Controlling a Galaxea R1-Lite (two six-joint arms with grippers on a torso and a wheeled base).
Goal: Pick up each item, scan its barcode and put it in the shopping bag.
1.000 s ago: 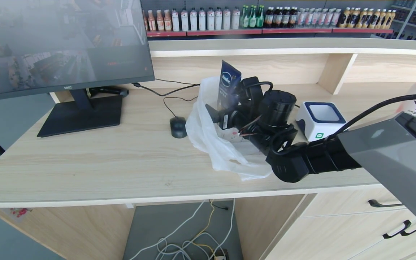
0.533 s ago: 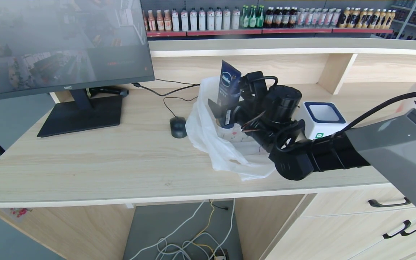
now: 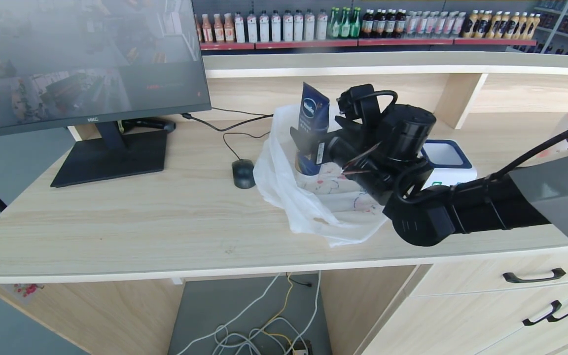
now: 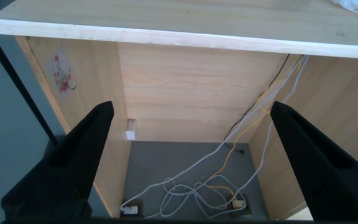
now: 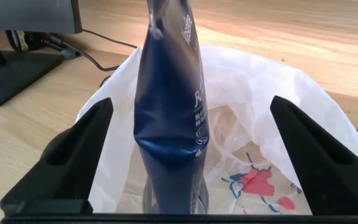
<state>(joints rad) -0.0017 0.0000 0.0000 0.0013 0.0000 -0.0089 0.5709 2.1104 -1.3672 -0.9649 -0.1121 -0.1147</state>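
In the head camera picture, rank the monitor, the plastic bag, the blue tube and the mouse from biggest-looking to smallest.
1. monitor, the largest even though the picture's edge cuts it off
2. plastic bag, partly covered
3. blue tube, lower end down inside the bag
4. mouse, clearly the smallest

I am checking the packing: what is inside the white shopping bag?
A dark blue tube stands upright in the shopping bag. Beside it shows a red and blue print, item or bag unclear. The bag's bottom is only partly covered by them.
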